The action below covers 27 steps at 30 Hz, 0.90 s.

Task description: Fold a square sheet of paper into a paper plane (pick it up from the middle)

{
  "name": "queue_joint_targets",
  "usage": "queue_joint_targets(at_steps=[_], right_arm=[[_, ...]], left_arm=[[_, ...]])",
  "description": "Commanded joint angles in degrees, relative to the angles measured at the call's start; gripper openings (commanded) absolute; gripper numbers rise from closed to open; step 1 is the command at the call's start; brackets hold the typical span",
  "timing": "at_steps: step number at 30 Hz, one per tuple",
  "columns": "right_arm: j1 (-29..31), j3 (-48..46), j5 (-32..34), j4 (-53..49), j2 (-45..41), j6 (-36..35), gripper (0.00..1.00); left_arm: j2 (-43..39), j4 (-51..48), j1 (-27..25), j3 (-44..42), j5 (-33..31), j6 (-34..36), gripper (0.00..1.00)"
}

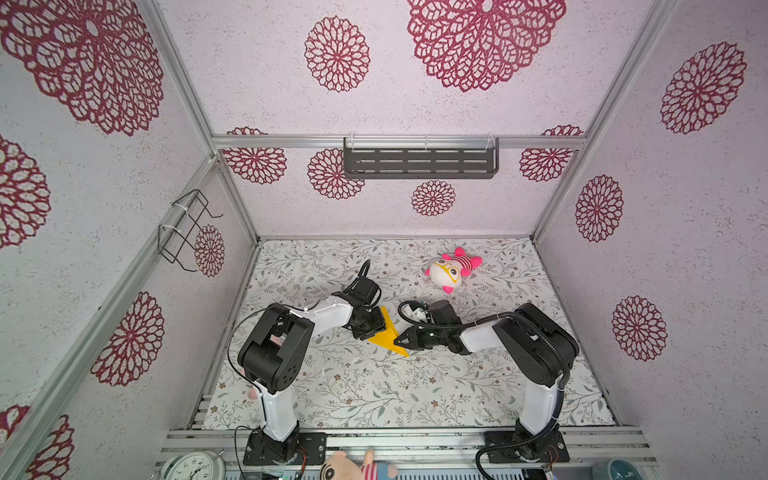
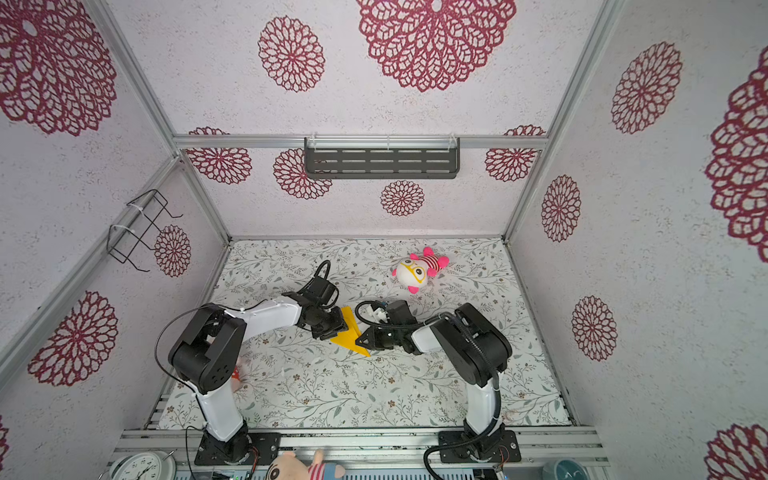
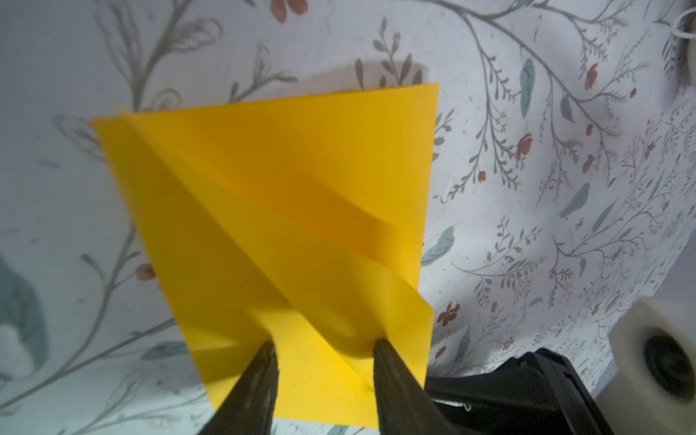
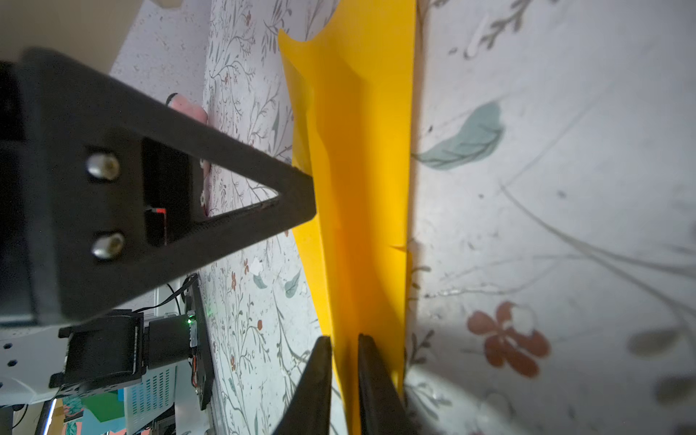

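Down on the flowery table cover [image 1: 374, 395], the left gripper [image 3: 324, 342] sits at the left side of the yellow paper [image 1: 384, 338]. Its two black fingers [image 3: 263, 376] stand about halfway apart. Both tips press on top of the paper, and flat paper shows in the gap between them. It is not pinching anything.

The yellow paper lies near the middle of the table, right between the two grippers. It is folded into a pointed shape. Its flaps lie over each other, and one flap lifts up a little.

At the right side of the paper is the right gripper [image 4: 342, 339]. It is turned on its side, low over the table. Its fingers are only a tiny bit apart, and a flap of the paper runs into the small gap between them.

Farther back and to the right, well apart from the paper, a pink-and-white plush toy [image 1: 451, 270] lies on the table cover.
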Motion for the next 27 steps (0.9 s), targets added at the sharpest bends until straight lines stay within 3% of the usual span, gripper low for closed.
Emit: queue_joint_targets(at_steps=[1, 17, 27], right_arm=[[-0.8, -1.5, -0.4, 0.0, -2.1, 1.1, 0.19], [-2.3, -6.2, 4.8, 3.7, -12.5, 2.4, 0.26], [-1.1, -5.8, 0.2, 8.3, -9.4, 3.5, 0.14]], left_arm=[[7.7, -7.2, 0.0, -1.8, -6.5, 2.5, 0.47], [16.5, -12.2, -1.2, 2.1, -10.0, 5.5, 0.52], [21.7, -13.3, -1.9, 4.1, -11.2, 5.9, 0.51]])
